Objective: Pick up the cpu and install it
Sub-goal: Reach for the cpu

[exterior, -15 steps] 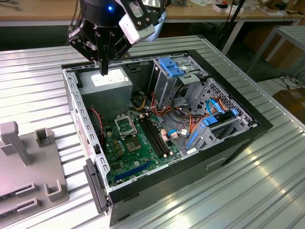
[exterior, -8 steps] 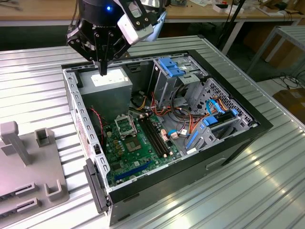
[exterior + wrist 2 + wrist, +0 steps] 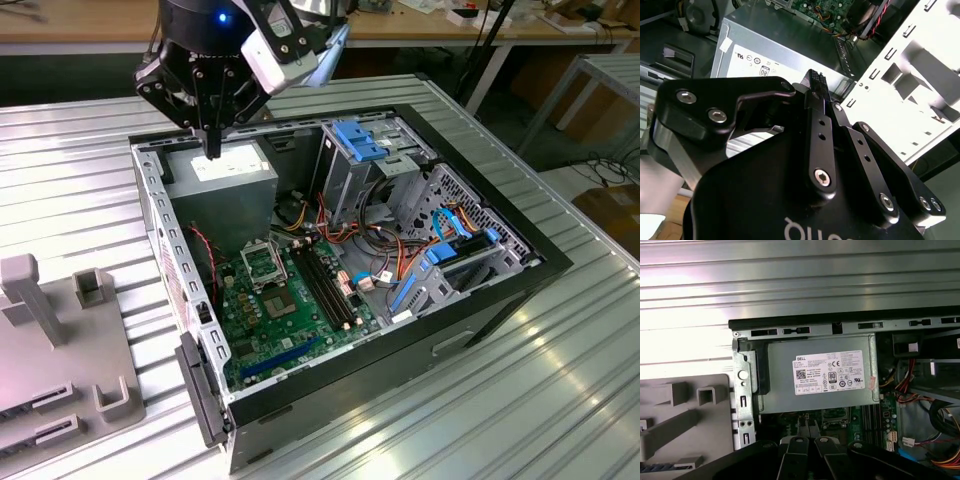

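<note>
gripper (image 3: 212, 150), black linkage, fingers drawn tight together, hanging over an open computer case (image 3: 400, 372).
fingertips meet in a single point in the exterior view and lie side by side in both wrist views; nothing is pinched between them, and the cpu's place cannot be made out. gripper sits at upper left of the exterior view, tips over the labelled face of the grey power supply (image 3: 225, 195); touching or apart cannot be told. below the power supply in that frame: green motherboard (image 3: 265, 325) with a silver socket frame (image 3: 262, 263). blue drive brackets (image 3: 358, 140) at upper centre. case lies on a ribbed metal table (image 3: 560, 400); grey fixture (image 3: 60, 350) at lower left, just beside the case.
</note>
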`<state>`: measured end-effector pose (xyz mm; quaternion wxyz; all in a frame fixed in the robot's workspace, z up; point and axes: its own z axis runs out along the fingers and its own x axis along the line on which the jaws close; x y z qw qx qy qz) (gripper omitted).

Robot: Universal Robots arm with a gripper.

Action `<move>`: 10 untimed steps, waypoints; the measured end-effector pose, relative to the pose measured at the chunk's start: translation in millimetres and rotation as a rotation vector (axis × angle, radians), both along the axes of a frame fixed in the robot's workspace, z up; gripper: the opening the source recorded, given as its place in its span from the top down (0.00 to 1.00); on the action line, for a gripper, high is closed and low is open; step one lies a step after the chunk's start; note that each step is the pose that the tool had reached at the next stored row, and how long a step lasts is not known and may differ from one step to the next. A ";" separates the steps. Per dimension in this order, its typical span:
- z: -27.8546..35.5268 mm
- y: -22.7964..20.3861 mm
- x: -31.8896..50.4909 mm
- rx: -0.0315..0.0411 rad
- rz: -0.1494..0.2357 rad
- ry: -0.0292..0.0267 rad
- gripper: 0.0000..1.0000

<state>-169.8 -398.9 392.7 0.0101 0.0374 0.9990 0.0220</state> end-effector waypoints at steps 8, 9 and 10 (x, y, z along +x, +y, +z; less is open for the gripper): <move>-0.1 0.0 -3.2 0.0000 0.000 0.0007 0.89; -0.1 0.0 -3.8 0.0000 0.000 0.0010 0.89; -0.1 0.0 -4.1 -0.0001 0.000 0.0010 0.89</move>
